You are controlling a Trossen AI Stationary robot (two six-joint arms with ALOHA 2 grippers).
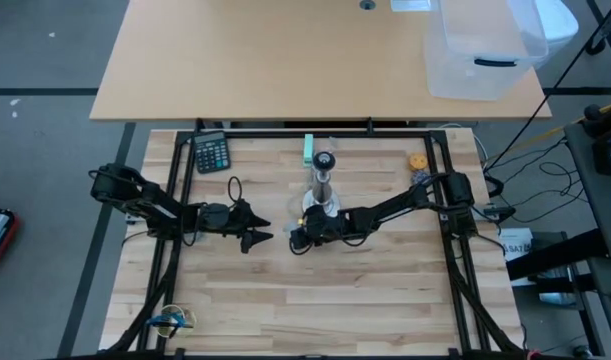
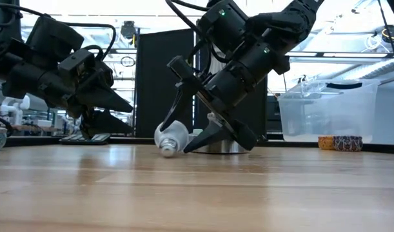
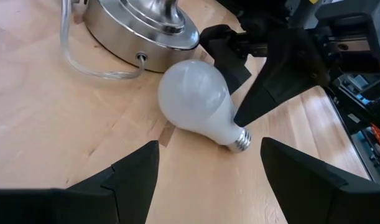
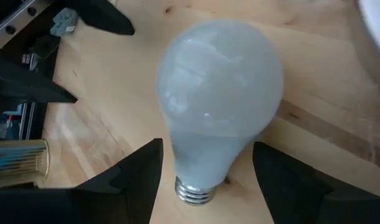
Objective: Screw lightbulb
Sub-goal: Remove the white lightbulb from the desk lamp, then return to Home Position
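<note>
Light butcher-block wooden table (image 1: 285, 300) framed by black rails, with a tan desk (image 1: 285, 60) beyond its far edge carrying a clear plastic bin (image 1: 480, 50). Small white frosted lightbulb (image 3: 199, 102) lies on its side on the wood near table centre, just beside the round base of the silver metal lamp stand (image 1: 323, 195), its grey screw base pointing away from the stand; not threaded into anything. Right gripper (image 2: 193, 138) is down at the bulb, tilted steeply, dark fingers apart and straddling the bulb's neck with daylight on both sides in the right wrist view, so no clamp on it; one fingertip sits at or very near the wood. Left gripper (image 1: 255, 237) hovers just left of the bulb, off the table, jaws spread wide and aimed at it, holding nothing. Clear cable (image 3: 84, 62) loops from the stand base across the wood. Black calculator (image 1: 212, 152) sits at the far left corner, a green rectangular block (image 1: 308, 149) just beyond the stand, a small orange object (image 1: 416, 161) toward the far right. Stand's socket top (image 1: 324, 160) is black and open.
</note>
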